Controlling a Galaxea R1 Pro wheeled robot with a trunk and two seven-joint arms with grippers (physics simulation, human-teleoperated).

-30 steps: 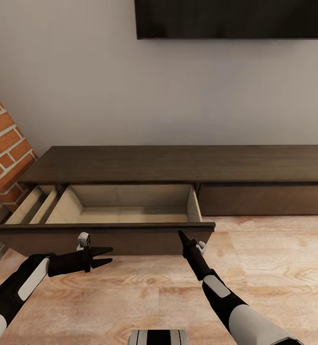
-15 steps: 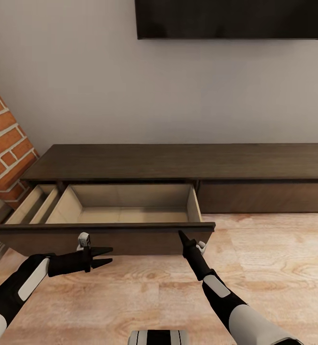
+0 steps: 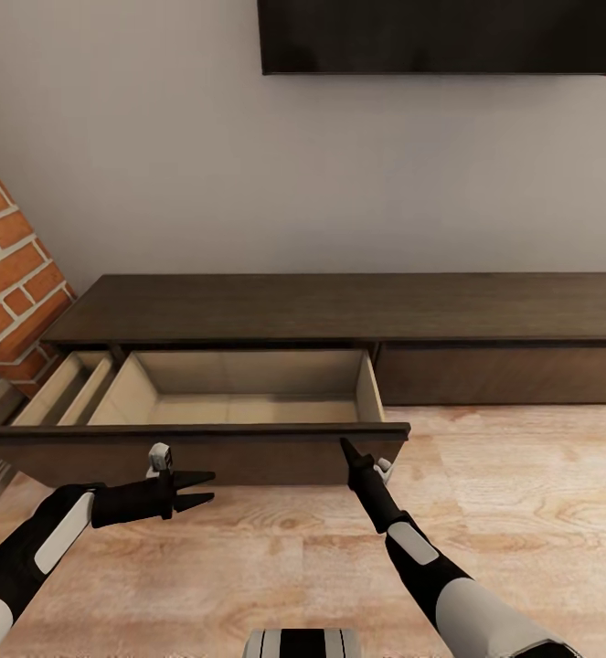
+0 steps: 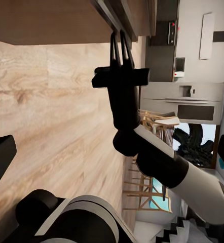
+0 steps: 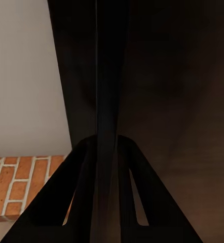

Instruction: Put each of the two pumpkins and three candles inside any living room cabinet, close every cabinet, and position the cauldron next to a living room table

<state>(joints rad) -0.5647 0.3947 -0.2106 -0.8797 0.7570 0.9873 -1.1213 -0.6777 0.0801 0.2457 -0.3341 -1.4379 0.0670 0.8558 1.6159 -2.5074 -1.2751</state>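
Matt dark-brown wood cabinet (image 3: 339, 309), pale smooth drawer interior (image 3: 248, 388), grained wooden floor (image 3: 522, 512).

A plain pale grey wall (image 3: 248, 174) fills the back of the room, with the lower edge of a black wall-mounted screen (image 3: 440, 37) at its top. At the left edge stands a red brick column (image 3: 10, 274) with pale mortar lines. The floor (image 3: 522, 493) is light wood-grain planking (knots and darker streaks show clearly), evenly lit with no hard shadows. In the left wrist view, beyond the planks, a distant area shows white built-in units (image 4: 185, 101) and pale wooden chairs (image 4: 152, 124) near a bright opening.
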